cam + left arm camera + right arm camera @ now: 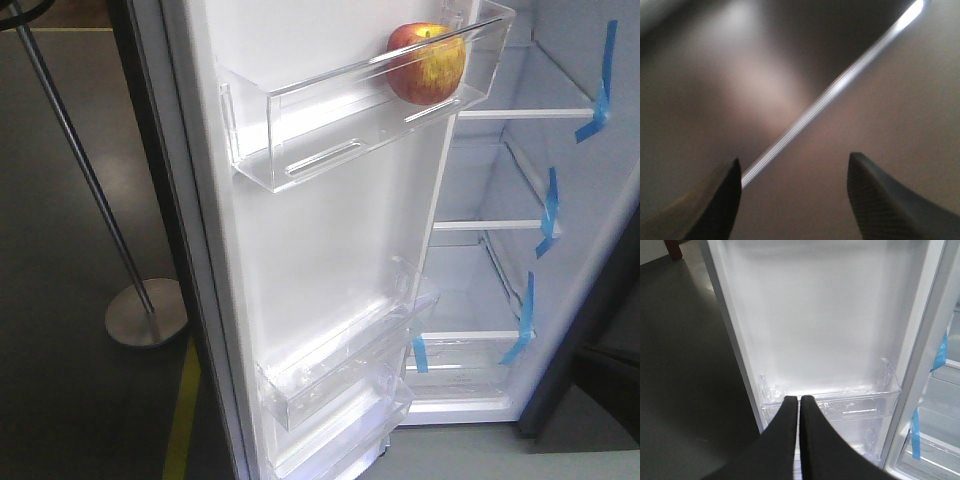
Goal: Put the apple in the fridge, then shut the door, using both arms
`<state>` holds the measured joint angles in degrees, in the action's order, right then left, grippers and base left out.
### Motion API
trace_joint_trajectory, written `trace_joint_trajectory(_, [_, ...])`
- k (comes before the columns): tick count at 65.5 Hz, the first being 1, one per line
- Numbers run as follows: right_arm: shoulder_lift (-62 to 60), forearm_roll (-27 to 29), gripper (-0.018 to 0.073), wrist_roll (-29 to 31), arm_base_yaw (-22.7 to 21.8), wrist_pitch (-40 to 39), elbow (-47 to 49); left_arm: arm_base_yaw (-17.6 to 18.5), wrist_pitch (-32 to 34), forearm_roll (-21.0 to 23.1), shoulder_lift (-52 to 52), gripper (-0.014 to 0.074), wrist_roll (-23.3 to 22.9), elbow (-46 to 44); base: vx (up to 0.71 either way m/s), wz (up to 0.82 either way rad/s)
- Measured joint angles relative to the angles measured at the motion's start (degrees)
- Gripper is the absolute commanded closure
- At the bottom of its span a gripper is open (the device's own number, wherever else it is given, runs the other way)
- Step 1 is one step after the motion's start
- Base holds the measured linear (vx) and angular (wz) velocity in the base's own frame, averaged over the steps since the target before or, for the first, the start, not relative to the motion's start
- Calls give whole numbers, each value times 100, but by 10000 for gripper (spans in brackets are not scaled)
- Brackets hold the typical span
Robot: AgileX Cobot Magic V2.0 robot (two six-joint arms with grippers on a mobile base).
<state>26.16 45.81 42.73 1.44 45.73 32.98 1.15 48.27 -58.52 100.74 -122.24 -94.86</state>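
A: Front view: apple (427,63) in upper bin (300,130) of door (330,280), wide open. Risk?
B: Hard swing, apple jolted out.
A: Left wrist: left end effector (795,162) spread, empty, at grey surface (890,100).
B: Right wrist: right end effector (799,399) pinched together, empty, well short of lower bin (855,402); nothing close to snag.

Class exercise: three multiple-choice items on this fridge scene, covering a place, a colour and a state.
1. Where is the apple? A on a glass shelf; B in the upper door bin; C on the floor.
2. What colour are the tape strips? A green; B blue; C red.
3. How is the right pincer? A wide open; B shut on the apple; C shut, empty.
Answers: B, it sits behind the bin's clear wall; B, every strip is blue; C, it is closed tight with nothing held.
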Motion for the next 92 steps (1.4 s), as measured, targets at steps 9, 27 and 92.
trace_joint_trajectory(9, [0,0,562,0,0,0,0,21,308,-96,46,143,-69,-101,0,0])
trace_joint_trajectory(27, [0,2,562,0,0,-179,-4,681,1099,-440,35,143,-117,-133,0,0])
trace_joint_trajectory(92, [1252,-167,-32,0,0,-3332,678,1058,1671,-4307,-20,147,-97,-151,0,0])
